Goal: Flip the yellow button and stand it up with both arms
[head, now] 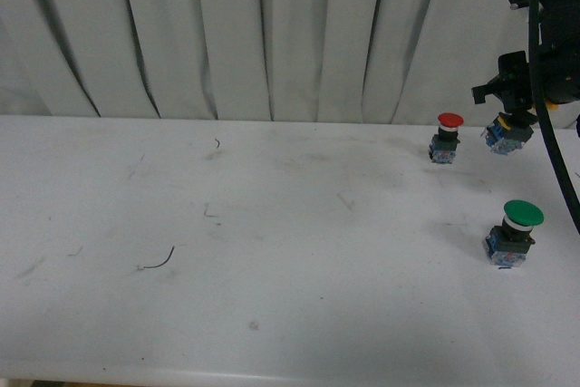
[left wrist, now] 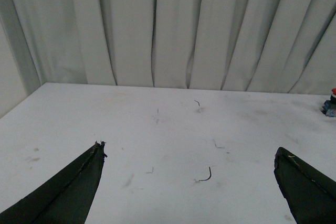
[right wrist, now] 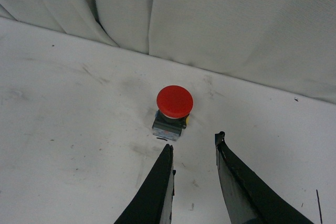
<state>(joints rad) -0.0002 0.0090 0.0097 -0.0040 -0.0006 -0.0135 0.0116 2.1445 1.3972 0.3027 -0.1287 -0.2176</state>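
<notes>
The yellow button (head: 507, 134) is held off the table at the far right in the front view. Its blue base shows below my right gripper (head: 509, 118), and its cap is mostly hidden by the arm. My right gripper is shut on it. In the right wrist view the two black fingers (right wrist: 157, 182) stand a little apart, with the gripper (right wrist: 194, 142) just short of the red button, and the yellow button does not show clearly. My left gripper (left wrist: 189, 150) is open and empty above bare table, and it is out of the front view.
A red-capped button (head: 448, 137) stands upright just left of my right gripper; it also shows in the right wrist view (right wrist: 174, 109). A larger green-capped button (head: 517, 233) stands nearer on the right. A small bent wire (head: 159, 262) lies at the left. White curtains hang behind the table.
</notes>
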